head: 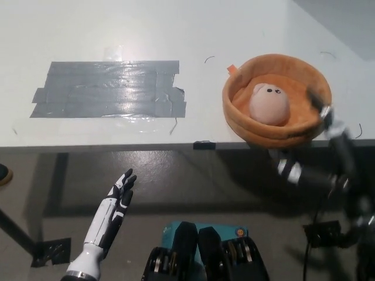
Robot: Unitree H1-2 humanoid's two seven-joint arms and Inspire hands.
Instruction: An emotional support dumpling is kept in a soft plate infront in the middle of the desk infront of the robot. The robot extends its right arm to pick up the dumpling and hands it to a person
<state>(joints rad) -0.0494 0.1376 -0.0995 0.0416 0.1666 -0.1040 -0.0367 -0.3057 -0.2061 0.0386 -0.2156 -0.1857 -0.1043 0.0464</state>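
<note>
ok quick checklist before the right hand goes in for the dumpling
1. Dumpling sits in the plate, in full view: ok.
2. Plate fully on the desk: not ok, its near side is at the front edge.
3. Right hand over the plate: ok, at its right rim.
4. Right hand open for the grasp: ok, it is open.
5. Left hand out of the way: ok, open, low below the desk edge.
6. Person ready to receive: cannot tell, none in view.
</note>
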